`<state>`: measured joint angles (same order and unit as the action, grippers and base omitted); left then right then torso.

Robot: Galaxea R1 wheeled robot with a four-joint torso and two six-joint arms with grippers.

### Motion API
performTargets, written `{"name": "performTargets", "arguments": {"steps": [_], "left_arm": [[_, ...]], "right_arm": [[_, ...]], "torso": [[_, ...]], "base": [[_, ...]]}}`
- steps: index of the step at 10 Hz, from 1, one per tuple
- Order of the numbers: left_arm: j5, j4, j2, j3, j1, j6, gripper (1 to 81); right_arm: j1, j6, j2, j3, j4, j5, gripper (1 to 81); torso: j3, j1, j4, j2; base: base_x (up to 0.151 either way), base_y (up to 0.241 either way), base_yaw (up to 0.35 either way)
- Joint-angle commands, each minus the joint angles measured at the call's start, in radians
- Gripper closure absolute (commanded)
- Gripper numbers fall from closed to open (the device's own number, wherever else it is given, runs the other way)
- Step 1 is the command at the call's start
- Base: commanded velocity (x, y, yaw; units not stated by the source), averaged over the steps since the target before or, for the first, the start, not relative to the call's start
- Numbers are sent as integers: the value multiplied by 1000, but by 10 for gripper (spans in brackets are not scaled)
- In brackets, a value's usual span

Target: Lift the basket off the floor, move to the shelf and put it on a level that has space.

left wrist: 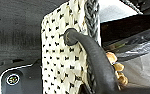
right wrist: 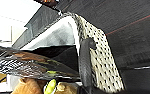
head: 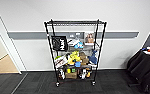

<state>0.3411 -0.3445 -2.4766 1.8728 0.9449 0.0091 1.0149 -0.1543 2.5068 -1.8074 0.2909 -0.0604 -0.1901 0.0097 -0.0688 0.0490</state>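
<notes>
- The shelf (head: pixel 75 51) is dead ahead against the white wall, standing on the floor (head: pixel 36 85), wheels down.
- Its top level (head: pixel 76 22) looks bare; the tiers below are stuffed with bags, boxes and toys.
- The basket (left wrist: pixel 63 57) shows big in the left wrist view, cream weave with dark flecks, with a thick dark handle (left wrist: pixel 96 60) arching over its side.
- The right wrist view catches its other end (right wrist: pixel 103 62), white lining (right wrist: pixel 58 35) showing, carpet behind it.
- Both hands look to be holding the basket.
- There's some stuff inside the basket, including a shiny wrapper (right wrist: pixel 28 65).
</notes>
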Motion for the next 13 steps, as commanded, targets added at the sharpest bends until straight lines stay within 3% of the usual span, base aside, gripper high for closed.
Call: {"name": "performTargets", "arguments": {"steps": [1, 13], "left_arm": [[69, -19, 17, -50, -113, 14, 811], [69, -19, 16, -53, -113, 15, 811]], "right_arm": [[-104, -8, -17, 47, 16, -27, 811], [-101, -4, -17, 56, 16, -18, 811]], "torso": [[0, 0, 0, 0], [0, 0, 0, 0]], "base": [[88, 0, 0], [87, 0, 0]]}}
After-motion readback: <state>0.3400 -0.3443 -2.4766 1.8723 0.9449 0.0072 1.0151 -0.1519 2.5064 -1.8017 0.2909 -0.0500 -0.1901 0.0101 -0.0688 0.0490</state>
